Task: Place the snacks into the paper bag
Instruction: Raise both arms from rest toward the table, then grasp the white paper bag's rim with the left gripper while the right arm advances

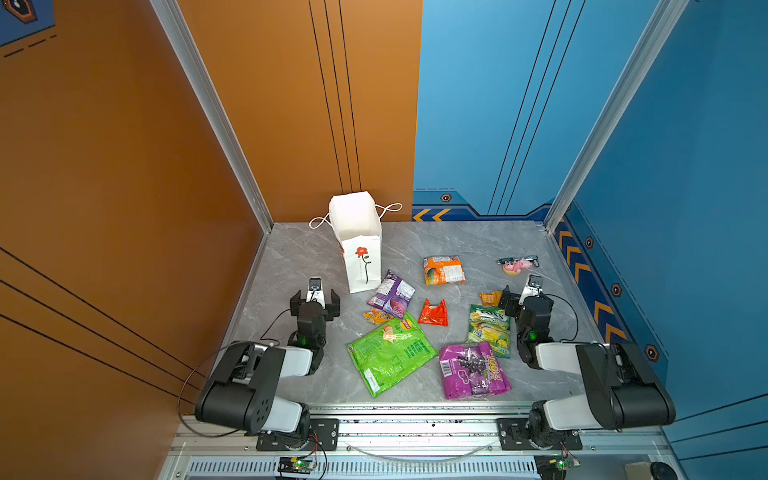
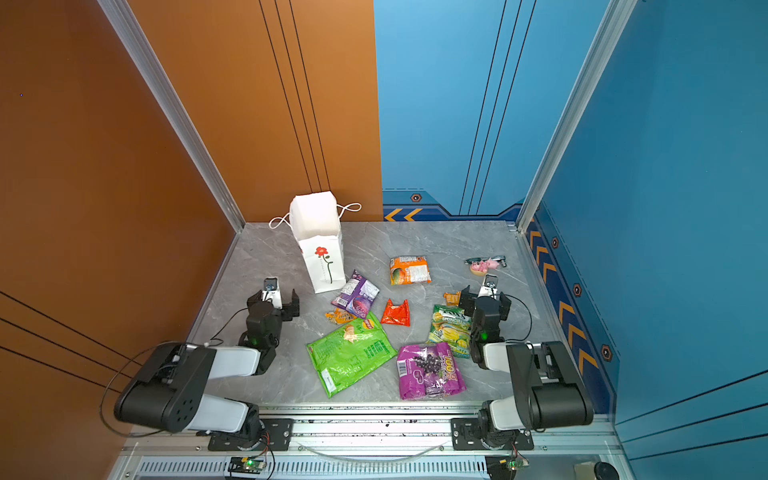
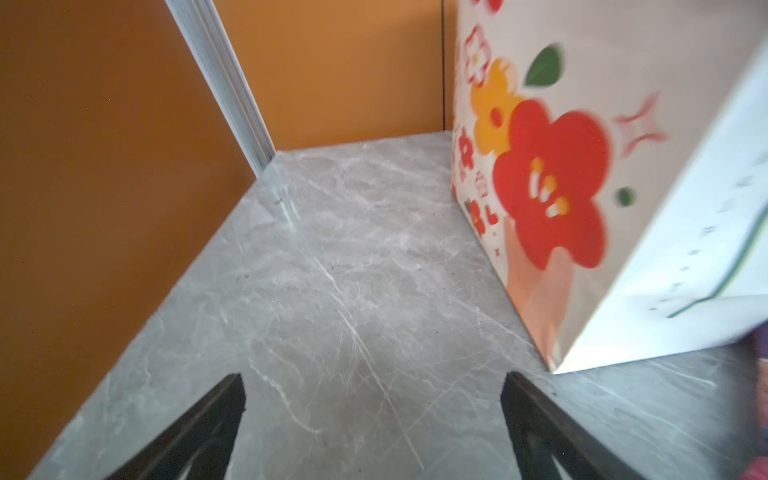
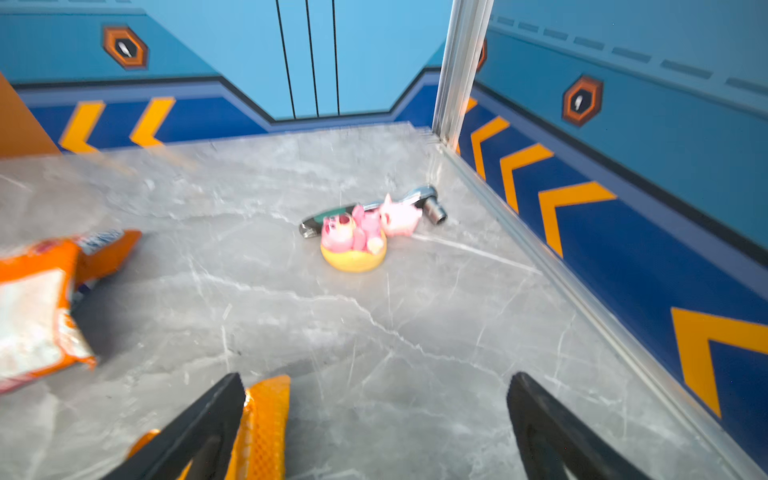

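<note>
Over on the left, the left gripper [image 1: 315, 297] hangs low over the grey marble table [image 1: 291, 257] with its jaws spread wide and nothing between them. The left wrist view shows only bare tabletop in the gap [image 3: 373, 378]. Just to its right stands the paper bag [image 1: 361, 257], upright at the back of the table near the orange wall. Its mouth is open and its cord handles flop out to either side. The bag's front corner sits near one finger without touching it.

At the foot of the bag lies the purple packet [image 1: 392, 294], with a tiny orange-yellow packet [image 1: 377, 316] tucked against its near edge. The large green packet [image 1: 390, 353] lies flat in front of those. Further right come the small red packet [image 1: 433, 312], the orange packet [image 1: 443, 270] behind it, and the magenta packet [image 1: 473, 371] at the front. Next is the green-yellow packet [image 1: 489, 330], then a second tiny orange-yellow packet [image 1: 490, 297].

The right gripper [image 1: 527, 296] is also open wide and empty. That second tiny packet lies right beside one finger [image 4: 208, 419] (touching or not, I can't tell). Beyond it, near the blue wall, a pink figurine [image 1: 516, 266] lies against a metal tool [image 4: 419, 199].
</note>
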{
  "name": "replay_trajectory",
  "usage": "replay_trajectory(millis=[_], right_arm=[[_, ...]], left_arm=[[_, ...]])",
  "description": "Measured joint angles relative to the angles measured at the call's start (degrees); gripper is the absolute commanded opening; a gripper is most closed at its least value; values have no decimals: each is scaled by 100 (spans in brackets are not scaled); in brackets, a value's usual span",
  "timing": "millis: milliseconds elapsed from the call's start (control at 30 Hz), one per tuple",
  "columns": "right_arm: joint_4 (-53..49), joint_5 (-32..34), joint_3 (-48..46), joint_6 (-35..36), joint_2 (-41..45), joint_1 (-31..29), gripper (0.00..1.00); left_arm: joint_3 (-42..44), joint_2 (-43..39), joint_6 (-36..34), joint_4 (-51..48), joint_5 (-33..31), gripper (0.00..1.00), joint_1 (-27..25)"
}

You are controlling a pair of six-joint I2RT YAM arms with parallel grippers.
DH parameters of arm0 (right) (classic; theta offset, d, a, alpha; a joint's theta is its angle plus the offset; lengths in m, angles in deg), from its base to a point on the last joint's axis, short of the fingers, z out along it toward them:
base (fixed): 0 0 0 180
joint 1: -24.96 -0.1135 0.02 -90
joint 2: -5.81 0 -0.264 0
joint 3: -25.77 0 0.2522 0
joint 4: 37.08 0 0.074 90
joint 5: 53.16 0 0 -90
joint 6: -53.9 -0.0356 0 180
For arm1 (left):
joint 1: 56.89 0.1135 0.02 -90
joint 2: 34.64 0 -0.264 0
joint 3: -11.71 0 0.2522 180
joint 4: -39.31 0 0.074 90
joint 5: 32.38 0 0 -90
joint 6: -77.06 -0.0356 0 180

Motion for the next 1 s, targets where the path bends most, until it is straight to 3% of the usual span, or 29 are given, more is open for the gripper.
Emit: replay_trajectory(millis=[100,200,333,500,667,733,867,1000], right_arm=[[-221,0,0,0,520,-39,100],[-597,-7,7,-2,1069,-107,100],[-1397,-138,70,-208,2020,-216,100],[-2717,-297,435,-791,3136,-273,100],[-4352,-376,1115,-1574,4356,-236,100],[-4981,-483,1377,-1978,4802,-120,100],[-5801,-1093,1556,-2511,5497,229,100],[-6535,-1578,1563,-2734,5707,356,100]], left_arm=[[107,-662,-103,2,-485,98,-516],[120,-1180,-59,-293,-809,98,-608],[-122,-2050,162,-1602,-1049,98,-789],[-1027,-3038,1180,-3672,-1211,98,-852],[-1561,-3797,2667,-5401,-1172,98,-863],[-1561,-4216,3307,-5982,-1012,98,-857],[-1394,-4852,3849,-6207,136,98,-649],[-1934,-4564,3963,-7012,1029,98,-634]])
